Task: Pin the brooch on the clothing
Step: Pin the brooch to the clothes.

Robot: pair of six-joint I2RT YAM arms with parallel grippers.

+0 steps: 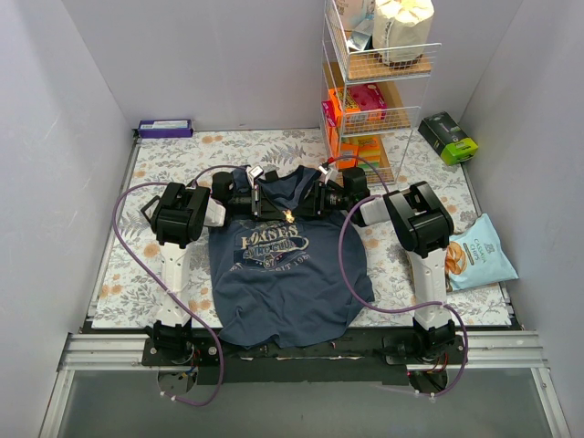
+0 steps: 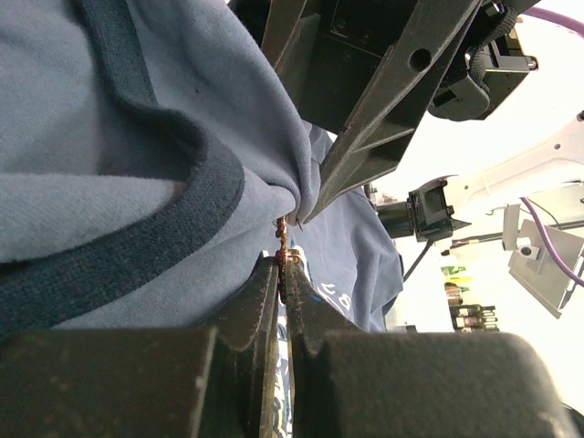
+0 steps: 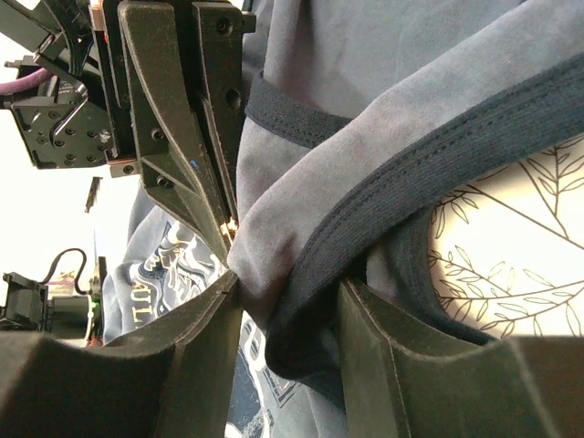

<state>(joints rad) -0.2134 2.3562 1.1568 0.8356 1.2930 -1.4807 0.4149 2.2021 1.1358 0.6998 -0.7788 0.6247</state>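
Note:
The navy tank top [image 1: 287, 274] lies flat on the mat with its pale chest print facing up. My left gripper [image 2: 283, 266] is shut on a small gold brooch [image 2: 285, 248], whose tip touches a raised fold of the top [image 2: 137, 137]. My right gripper [image 3: 292, 287] is closing on a bunch of the top's fabric and dark neck trim [image 3: 401, 173]. In the right wrist view the left gripper's fingers [image 3: 196, 137] come down to that fold, with the brooch [image 3: 232, 224] glinting at their tip. From above, both grippers meet at the neckline, around the brooch [image 1: 290, 215].
A wire rack [image 1: 374, 82] with boxes and a bag stands at the back right. A green box [image 1: 449, 137] and a snack bag [image 1: 474, 254] lie on the right. A purple box [image 1: 165, 128] sits at the back left. A floral mat [image 1: 128, 274] covers the table.

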